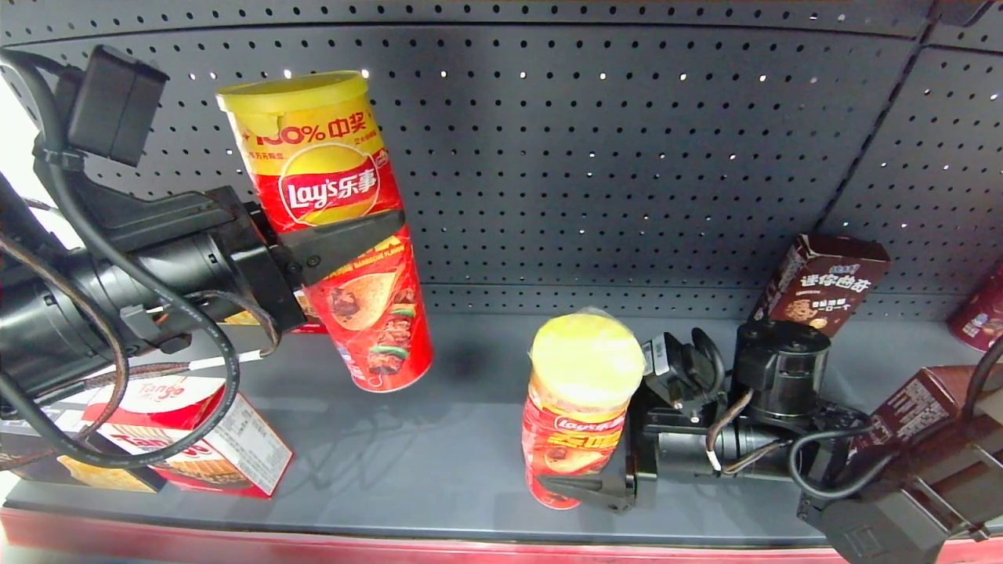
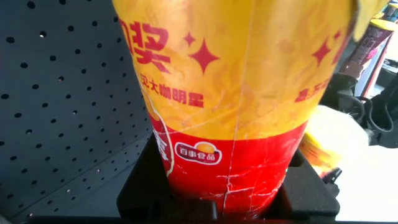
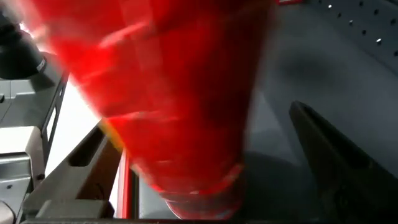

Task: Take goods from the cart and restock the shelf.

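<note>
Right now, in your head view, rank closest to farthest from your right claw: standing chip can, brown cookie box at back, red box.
1. Standing chip can, inside right claw.
2. Brown cookie box, back right.
3. Red box, far left.

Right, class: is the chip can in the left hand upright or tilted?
Tilted: the chip can has its yellow lid well left of its base.

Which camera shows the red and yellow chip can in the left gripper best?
Head view: the red and yellow chip can shows whole, lid to base, tilted above the shelf. Left wrist view crops to its middle; right wrist view faces a second can.
</note>
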Robot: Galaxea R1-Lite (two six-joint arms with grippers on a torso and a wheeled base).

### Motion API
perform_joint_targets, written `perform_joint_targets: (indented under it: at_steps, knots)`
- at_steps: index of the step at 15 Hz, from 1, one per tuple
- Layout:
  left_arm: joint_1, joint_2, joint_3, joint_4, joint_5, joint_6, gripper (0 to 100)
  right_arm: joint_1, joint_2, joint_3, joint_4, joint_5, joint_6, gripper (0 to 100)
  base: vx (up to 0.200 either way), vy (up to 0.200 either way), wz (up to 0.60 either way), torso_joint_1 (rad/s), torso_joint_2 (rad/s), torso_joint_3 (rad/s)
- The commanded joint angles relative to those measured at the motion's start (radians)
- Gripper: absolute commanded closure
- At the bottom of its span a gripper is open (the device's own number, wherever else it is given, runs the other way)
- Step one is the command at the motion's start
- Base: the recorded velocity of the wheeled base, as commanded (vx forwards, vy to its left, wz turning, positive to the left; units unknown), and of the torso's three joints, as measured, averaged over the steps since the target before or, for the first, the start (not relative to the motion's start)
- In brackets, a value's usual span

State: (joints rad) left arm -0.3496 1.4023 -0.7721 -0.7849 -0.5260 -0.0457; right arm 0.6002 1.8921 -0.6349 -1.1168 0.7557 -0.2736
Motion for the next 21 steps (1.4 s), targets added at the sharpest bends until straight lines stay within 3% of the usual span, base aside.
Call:
perform_joint_targets:
  at_steps: [1,10,13,15,16,19,21]
  knots:
    - [0.000,0.001,0.001,-0.002,0.000,0.000,100,-0.025,-0.059,0.004,0.006,0.001,0.001,0,0.000,0.000,0.00,0.000,0.00,0.000]
    - [0.014,0.001,0.011,-0.005,0.001,0.000,100,-0.149,-0.467,0.276,0.009,-0.004,0.036,0,0.000,0.000,0.00,0.000,0.00,0.000]
    - [0.014,-0.002,0.007,-0.010,0.000,0.000,100,-0.275,-0.651,0.307,0.068,-0.081,0.065,0,0.000,0.000,0.00,0.000,0.00,0.000]
    - [0.015,-0.002,0.007,-0.011,-0.002,0.000,100,-0.312,-0.734,0.308,0.130,-0.136,0.085,0,0.000,0.000,0.00,0.000,0.00,0.000]
    - [0.015,-0.003,0.004,-0.011,-0.002,0.000,100,-0.352,-0.860,0.314,0.236,-0.276,0.102,0,0.000,0.000,0.00,0.000,0.00,0.000]
    - [0.014,-0.003,-0.001,-0.013,-0.003,0.000,100,-0.370,-1.098,0.388,0.417,-0.547,0.142,0,0.000,0.000,0.00,0.000,0.00,0.000]
    - [0.014,-0.002,-0.006,-0.013,-0.002,0.000,100,-0.370,-1.279,0.488,0.520,-0.664,0.146,0,0.000,0.000,0.00,0.000,0.00,0.000]
